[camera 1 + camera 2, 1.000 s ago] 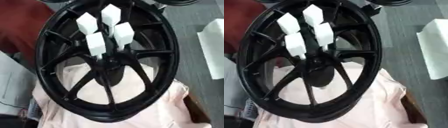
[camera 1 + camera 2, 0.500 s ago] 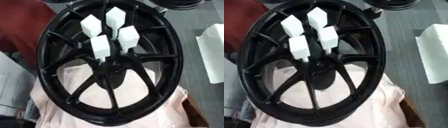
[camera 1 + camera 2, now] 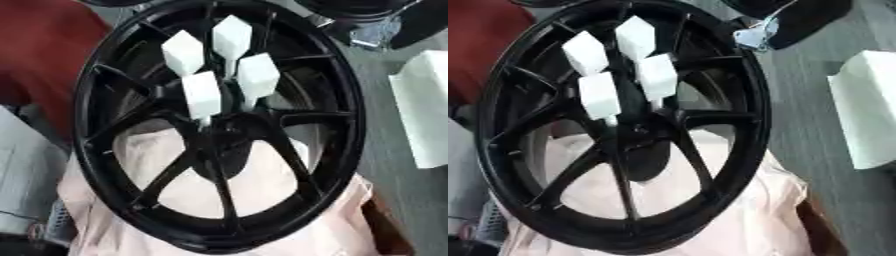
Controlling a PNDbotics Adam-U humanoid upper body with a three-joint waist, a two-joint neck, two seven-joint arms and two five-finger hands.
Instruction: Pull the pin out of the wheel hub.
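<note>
A large black spoked wheel hub (image 3: 352, 125) stands tilted and fills most of both views. Several pins with white block-shaped heads stick out of its centre (image 3: 220, 134). The nearest pin head (image 3: 201, 95) is lowest. Another pin head (image 3: 258, 75) sits to its right, and two more (image 3: 184, 52) (image 3: 232, 36) lie further up. Thin stems run from the heads down into the centre. One of my hands shows at the top right in both views, and nothing touches the pins.
A pale pink cloth (image 3: 332, 225) lies under the wheel's lower half. A white box (image 3: 424, 115) sits on the grey floor at the right. There is a red surface (image 3: 44, 50) at the upper left, a dark object (image 3: 798, 20) at the top right and a grey object (image 3: 22, 175) at the left edge.
The whole picture has shifted a little, so the camera has moved. The wheel and its pins keep the same arrangement.
</note>
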